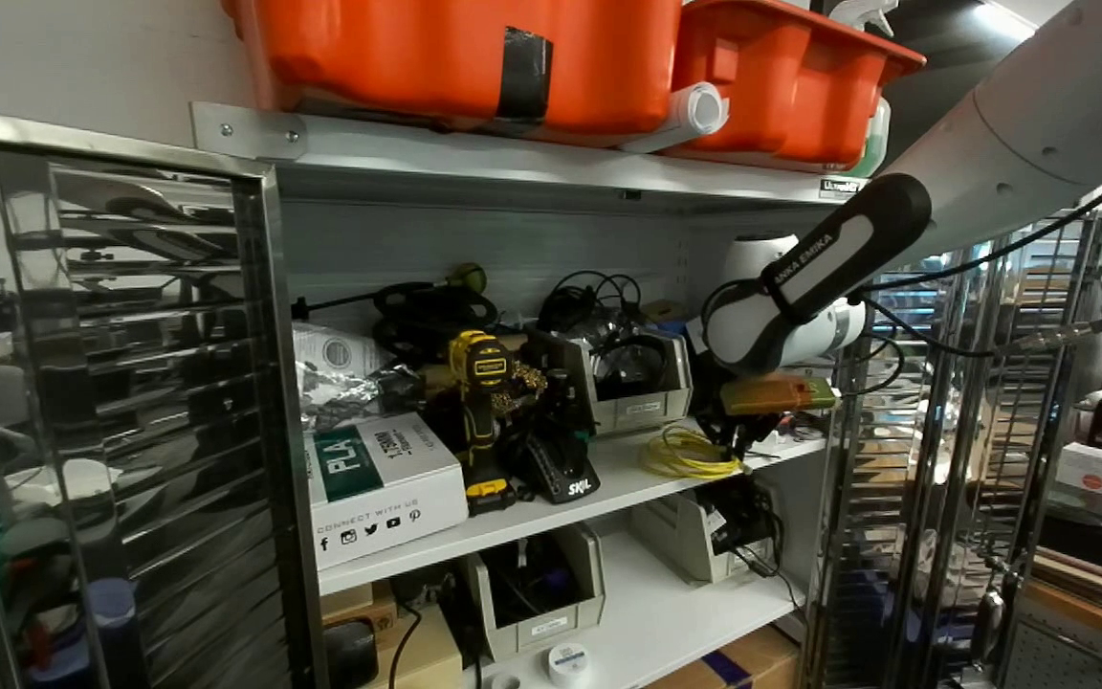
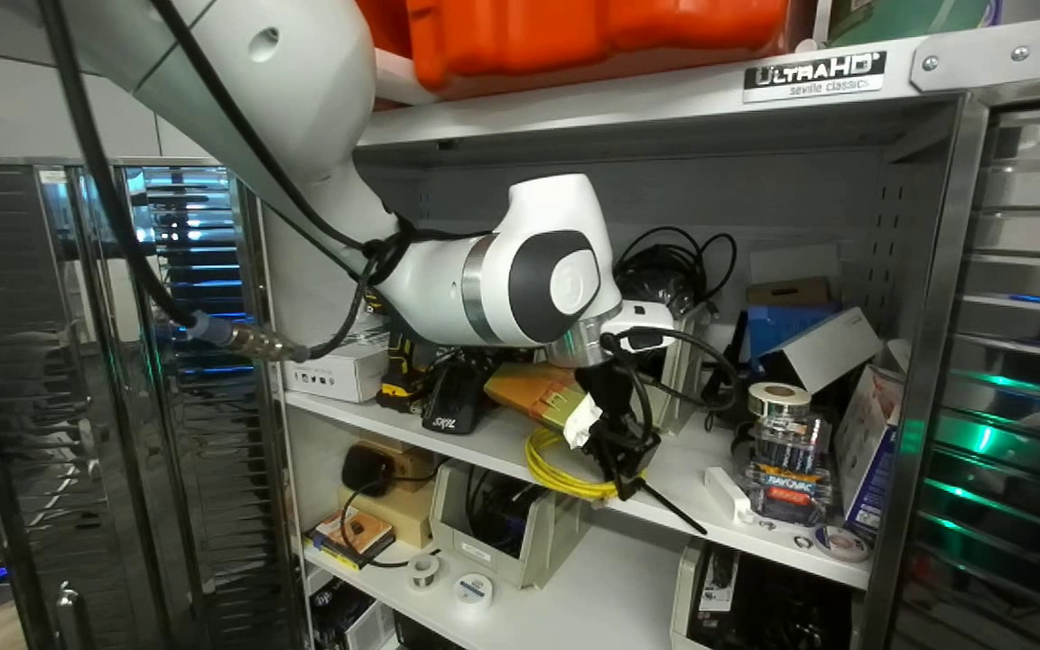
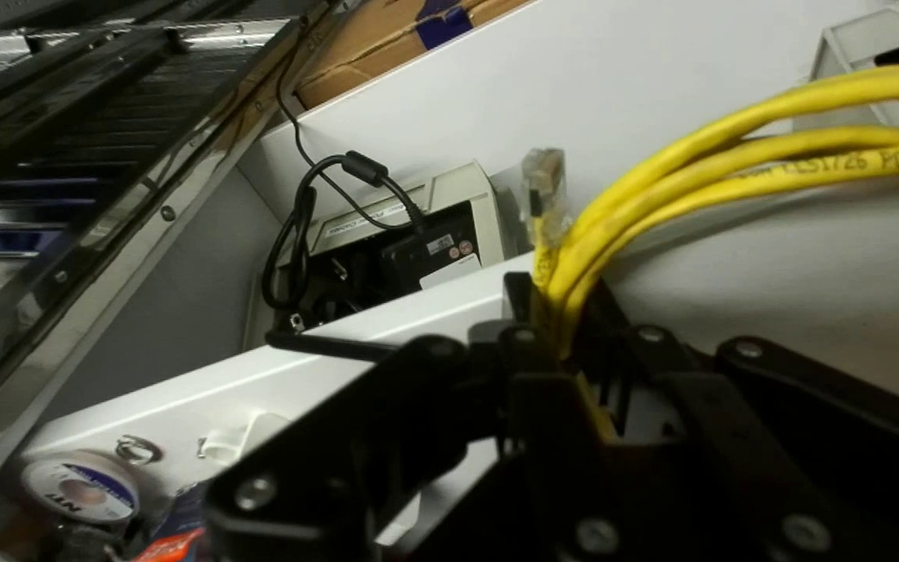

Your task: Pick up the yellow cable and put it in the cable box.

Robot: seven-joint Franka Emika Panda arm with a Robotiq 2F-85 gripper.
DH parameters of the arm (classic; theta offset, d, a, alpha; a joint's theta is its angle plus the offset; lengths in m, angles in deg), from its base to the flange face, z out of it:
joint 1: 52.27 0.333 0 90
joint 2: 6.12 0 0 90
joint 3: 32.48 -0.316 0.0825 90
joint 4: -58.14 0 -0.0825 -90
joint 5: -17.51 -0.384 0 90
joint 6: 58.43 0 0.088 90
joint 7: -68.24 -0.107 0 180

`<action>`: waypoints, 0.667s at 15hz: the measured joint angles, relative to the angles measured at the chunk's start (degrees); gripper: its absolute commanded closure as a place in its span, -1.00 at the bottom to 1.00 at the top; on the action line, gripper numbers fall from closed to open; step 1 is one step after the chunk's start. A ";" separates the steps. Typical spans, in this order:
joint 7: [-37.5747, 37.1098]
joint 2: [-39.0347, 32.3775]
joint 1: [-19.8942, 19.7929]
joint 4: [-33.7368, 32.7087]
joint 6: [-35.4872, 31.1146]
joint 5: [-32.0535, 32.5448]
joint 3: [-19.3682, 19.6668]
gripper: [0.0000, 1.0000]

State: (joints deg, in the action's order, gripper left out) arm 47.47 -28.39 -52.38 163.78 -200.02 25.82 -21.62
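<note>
The yellow cable (image 1: 673,469) is a loose coil at the front edge of the middle shelf; it shows also in an exterior view (image 2: 565,478). In the wrist view the yellow cable (image 3: 832,92) has its clear plug near my fingertips. My gripper (image 3: 563,316) is shut on one side of the coil, pointing down at the shelf edge. The coil is not yet lifted. Grey bins with dark cables may be the cable box: one on the middle shelf (image 1: 647,410), two on the lower shelf (image 1: 561,632) (image 1: 690,541). Which one is meant, I cannot tell.
A PLA box (image 1: 388,488), a yellow drill (image 1: 480,383) and a black SKIL charger (image 1: 561,469) stand left on the middle shelf (image 1: 398,553). Batteries (image 2: 786,492) and a tape roll (image 2: 842,543) sit at its other end. Louvred doors (image 1: 914,431) flank the cabinet.
</note>
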 measured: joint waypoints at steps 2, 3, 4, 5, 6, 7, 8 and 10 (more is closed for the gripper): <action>-0.65 0.17 0.12 0.22 0.34 2.23 0.44 0.76; -0.82 0.43 0.14 0.65 0.25 3.38 0.73 0.76; -0.94 0.90 0.14 1.38 -0.05 4.49 1.00 0.76; -0.98 1.61 0.14 2.49 -0.94 5.60 1.34 0.76; -1.02 2.55 0.14 4.00 -2.37 6.83 1.69 0.77; -1.06 3.70 0.14 5.84 -4.25 8.15 2.06 0.79; -1.29 5.07 0.14 8.01 -6.69 9.72 2.41 0.78; -2.29 7.94 0.14 12.31 -12.34 12.74 2.98 0.80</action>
State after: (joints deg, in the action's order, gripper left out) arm 45.19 -20.45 -52.24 176.09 -212.36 38.56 -18.64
